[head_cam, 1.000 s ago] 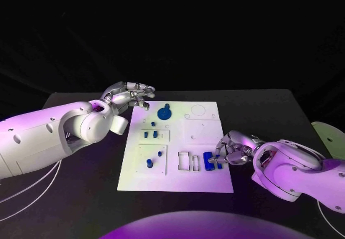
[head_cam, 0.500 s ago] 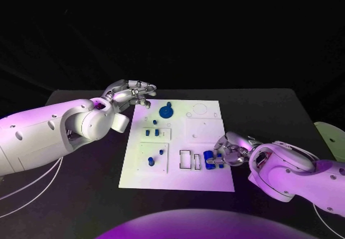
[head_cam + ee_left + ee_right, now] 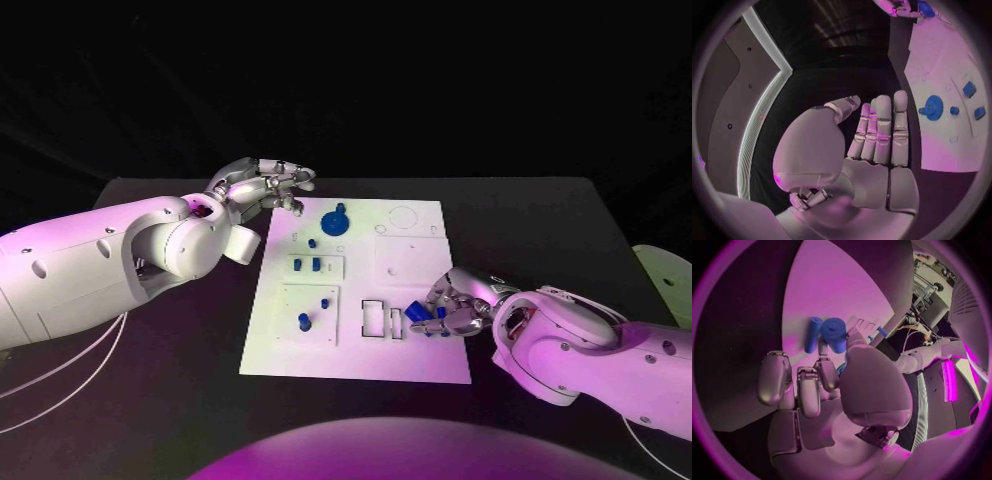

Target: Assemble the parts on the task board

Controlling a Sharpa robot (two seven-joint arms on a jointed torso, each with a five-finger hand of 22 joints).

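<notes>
Two blue cylindrical parts [image 3: 423,314] near task board [image 3: 361,350] right edge, beside rectangular slots, only the larger one pinched at fingertips of right robot hand [image 3: 456,305]; same pair visible past fingers [image 3: 820,371] in right wrist view. Round blue disc part [image 3: 335,222] at board's far end, small blue pegs [image 3: 304,266] mid-board. Left robot hand [image 3: 264,187] off board's far left corner, above black surface [image 3: 534,215], fingers straight together, holding nothing.

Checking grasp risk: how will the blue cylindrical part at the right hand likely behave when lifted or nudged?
The blue cylindrical part looks rigid and probably light. Its round shape suggests it could roll if nudged. The smooth surface may slip between the right hand fingers.
</notes>
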